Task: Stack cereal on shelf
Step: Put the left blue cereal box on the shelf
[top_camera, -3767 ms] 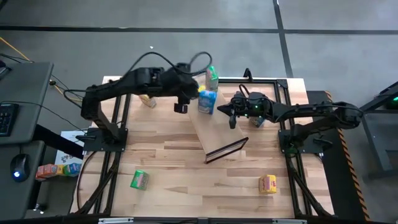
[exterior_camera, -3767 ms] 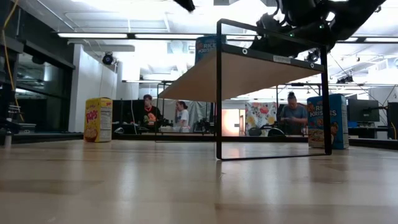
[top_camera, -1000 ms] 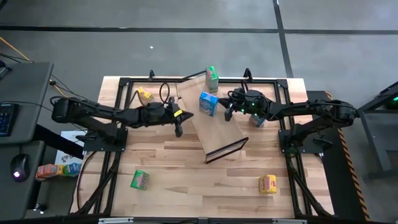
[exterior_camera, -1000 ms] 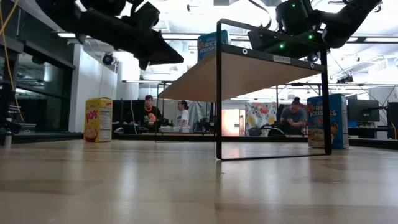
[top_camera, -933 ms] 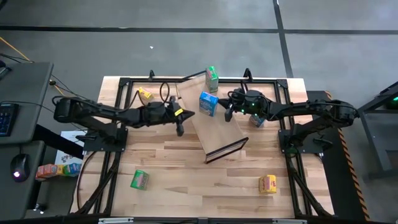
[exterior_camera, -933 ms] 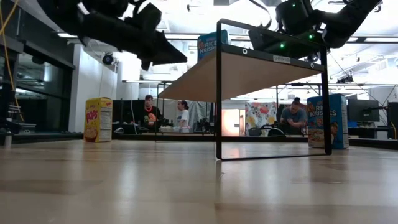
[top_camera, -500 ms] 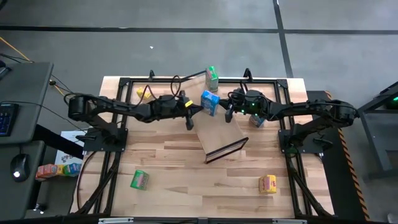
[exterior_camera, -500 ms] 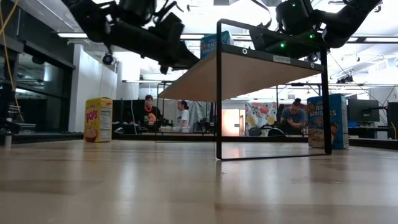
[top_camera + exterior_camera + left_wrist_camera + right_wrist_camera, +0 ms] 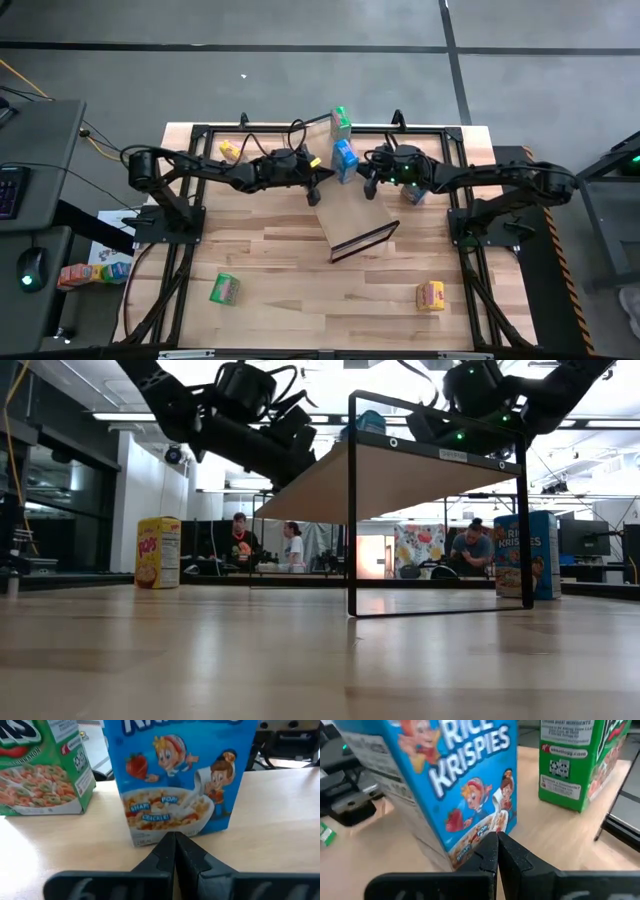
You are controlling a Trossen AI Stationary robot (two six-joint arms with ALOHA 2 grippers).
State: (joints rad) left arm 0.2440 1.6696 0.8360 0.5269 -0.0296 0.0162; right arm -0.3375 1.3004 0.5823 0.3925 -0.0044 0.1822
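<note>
The shelf (image 9: pixel 352 215) is a light-wood board whose two ends are raised on a thin dark frame (image 9: pixel 437 510). It is level. A blue cereal box (image 9: pixel 345 160) stands on its far part, and a green one (image 9: pixel 341 122) stands behind that. My left gripper (image 9: pixel 315 192) is shut and comes in from the left, its tips at the blue box's lower edge (image 9: pixel 175 840). My right gripper (image 9: pixel 369 186) is shut and sits on the box's other side (image 9: pixel 496 837). My left gripper sets its shut fingertips (image 9: pixel 167 851) against one printed broad face of the blue box, at the middle of its lower edge (image 9: pixel 172 831). It comes nearly level from the table's left. The box stands upright on the shelf. My right gripper has its shut fingertips (image 9: pixel 490 851) against the lower part of the opposite printed face (image 9: pixel 487 822), coming nearly level from the table's right. Whether they touch the box, I cannot tell.
A yellow box (image 9: pixel 230 150) stands at the far left of the table. A green box (image 9: pixel 224 288) lies near left and a yellow one (image 9: pixel 431 295) near right. A blue box (image 9: pixel 415 196) stands under my right arm. People sit in the room beyond.
My left gripper has travelled toward the table's right edge, up to the blue box, and has shut. The blue box has turned about on the shelf and shows a narrower outline from above, shifted slightly right. It stays upright.
</note>
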